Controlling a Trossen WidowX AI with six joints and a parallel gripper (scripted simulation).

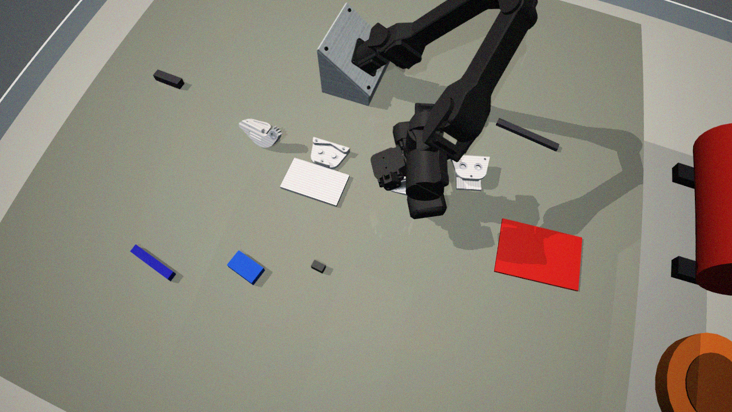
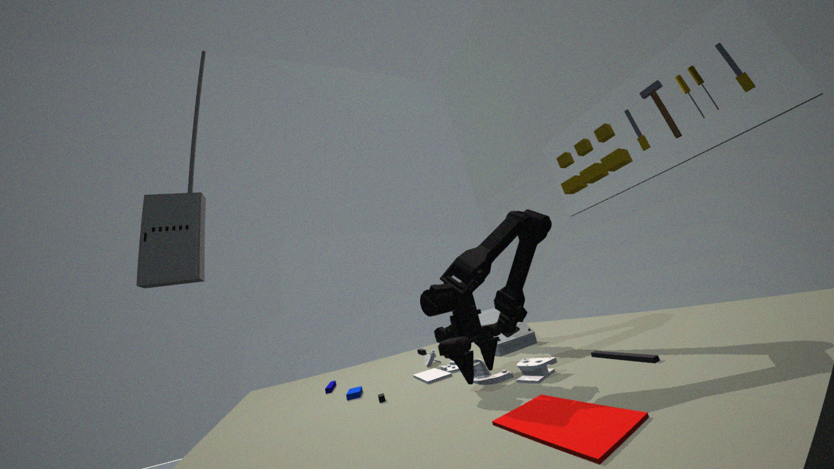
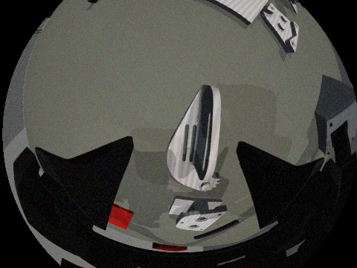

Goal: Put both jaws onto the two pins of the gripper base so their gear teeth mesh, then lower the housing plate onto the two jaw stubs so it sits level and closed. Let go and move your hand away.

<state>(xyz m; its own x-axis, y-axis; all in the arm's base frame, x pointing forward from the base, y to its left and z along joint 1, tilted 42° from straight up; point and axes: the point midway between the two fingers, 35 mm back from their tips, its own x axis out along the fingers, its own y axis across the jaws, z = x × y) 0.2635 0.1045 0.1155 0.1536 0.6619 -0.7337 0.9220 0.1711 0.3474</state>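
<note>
My gripper (image 2: pixel 481 374) (image 3: pixel 187 144) is open and empty, pointing down. Its fingers stand wide on either side of one white jaw (image 2: pixel 499 378) (image 3: pixel 180 160), low over it; the arm hides most of this jaw in the top view. The other white jaw (image 1: pixel 258 134) (image 2: pixel 429 357) lies tilted at the upper left, its teeth toward the right. What looks like the gripper base (image 1: pixel 472 173) (image 2: pixel 535 364) (image 3: pixel 208 219) stands just right of the arm's hand, two round features on top. What looks like the housing plate (image 1: pixel 327 153) (image 3: pixel 278 27) lies left of the hand.
A white rectangular plate (image 1: pixel 314 181) (image 2: pixel 432 375) touches or nearly touches the housing plate. A red plate (image 1: pixel 563 256) (image 2: pixel 606 428) lies at the right. A black bar (image 1: pixel 526 134) (image 2: pixel 625 356) lies beyond the base. Blue blocks (image 1: pixel 245 266) (image 1: pixel 152 262) and a small dark block (image 1: pixel 318 265) lie in front.
</note>
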